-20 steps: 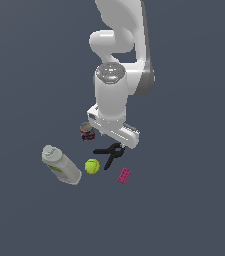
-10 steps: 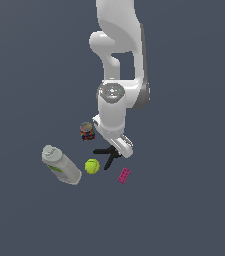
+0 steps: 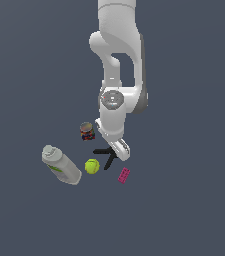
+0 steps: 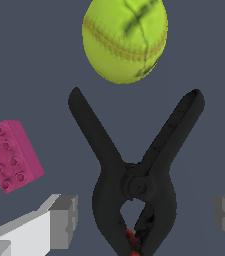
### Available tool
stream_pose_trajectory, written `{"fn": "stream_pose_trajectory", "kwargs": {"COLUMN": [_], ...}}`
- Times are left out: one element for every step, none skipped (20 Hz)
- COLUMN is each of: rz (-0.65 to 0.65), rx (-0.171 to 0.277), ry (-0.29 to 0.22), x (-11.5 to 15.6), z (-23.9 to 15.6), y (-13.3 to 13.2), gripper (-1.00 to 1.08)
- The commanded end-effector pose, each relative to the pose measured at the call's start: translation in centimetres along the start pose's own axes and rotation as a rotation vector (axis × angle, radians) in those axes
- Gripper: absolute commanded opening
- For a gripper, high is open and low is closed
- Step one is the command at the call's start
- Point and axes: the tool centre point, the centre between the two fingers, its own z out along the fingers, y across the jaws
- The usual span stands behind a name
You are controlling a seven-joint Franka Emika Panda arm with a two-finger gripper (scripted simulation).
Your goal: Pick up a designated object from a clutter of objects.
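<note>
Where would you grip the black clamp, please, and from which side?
Grip the clamp across its thick pivot body, from straight above. It lies flat, the body is narrower than the splayed handles, and the open gripper fingers already flank it, clear of the ball.

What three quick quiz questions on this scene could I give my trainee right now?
1. True or false: the hand has closed on the black spring clamp with splayed handles.
2. Which object lies beyond the clamp's handle ends: A) yellow-green tennis ball, B) pink studded brick, C) grey-white bottle with green label?
3. What colour are the clamp's jaw tips?

Key: 1 false, fingers stand apart either side; 2 A; 3 orange-red.
</note>
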Motion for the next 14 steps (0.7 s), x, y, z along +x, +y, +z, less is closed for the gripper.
{"fn": "stream_pose_trajectory", "kwargs": {"rz": [0.014,0.016,0.016,0.012,0.012,0.012,0.012,0.012,0.013,0.013,0.013,0.013,0.014,0.015], "rx": [0.000,0.000,0.000,-0.001,-0.001,-0.001,-0.001,-0.001,-0.001,-0.001,0.000,0.000,0.000,0.000], "ry": [0.001,0.001,0.002,0.001,0.001,0.001,0.001,0.001,0.001,0.001,0.001,0.001,0.001,0.001], "x": [0.0,0.0,0.0,0.0,0.0,0.0,0.0,-0.1,0.0,-0.1,-0.1,-0.1,-0.1,-0.1], "z": [0.3,0.3,0.4,0.3,0.3,0.4,0.6,0.8,1.0,1.4,1.7,2.2,2.7,3.2], "y": [0.1,0.1,0.1,0.1,0.1,0.1,0.1,0.1,0.1,0.1,0.1,0.1,0.2,0.2], "gripper": [1.00,1.00,1.00,1.00,1.00,1.00,1.00,1.00,1.00,1.00,1.00,1.00,1.00,1.00]}}
